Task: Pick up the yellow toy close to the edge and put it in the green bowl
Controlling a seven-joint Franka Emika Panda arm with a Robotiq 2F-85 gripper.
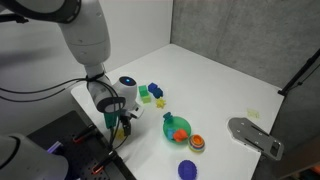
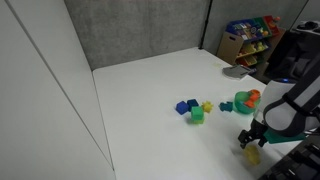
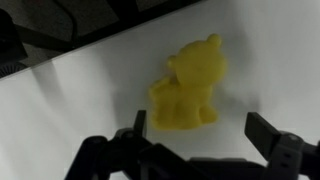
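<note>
Yellow toy [image 3: 190,88], long axis diagonal, head toward wrist view's upper right.

The arm [image 1: 85,35] reaches from the upper left of the frame to the lower middle, where the pincer [image 1: 118,118] points downward. In the wrist view its two fingers [image 3: 268,135] stand wide apart at the bottom edge.

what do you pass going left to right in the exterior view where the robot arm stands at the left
gripper → green block → green bowl → orange bowl → grey flat object
</note>
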